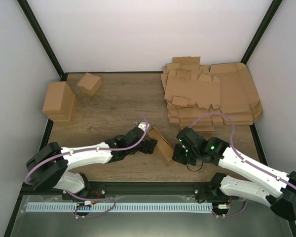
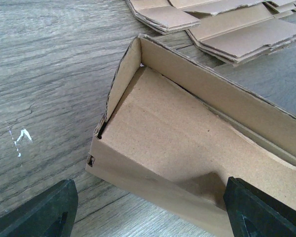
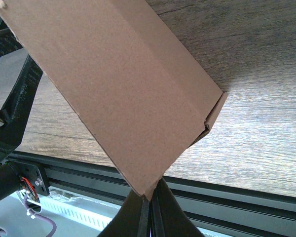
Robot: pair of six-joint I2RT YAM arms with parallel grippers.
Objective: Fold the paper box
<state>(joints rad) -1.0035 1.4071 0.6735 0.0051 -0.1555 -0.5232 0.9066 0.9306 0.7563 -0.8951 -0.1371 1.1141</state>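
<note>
Top view: the paper box [image 1: 161,144] is held up off the table [image 1: 118,98] near the front edge, between my two arms. It is already a long shallow tray, so I judge the folding partway, with closing left. The left gripper [image 1: 149,144] reaches in from the left and the right gripper [image 1: 175,152] from the right. Left wrist: long walls and one end flap stand up; fingers [image 2: 39,212] spread wide, gripping nothing. Right wrist: jaws pinched on the box's lower edge, box seemingly tilted.
</note>
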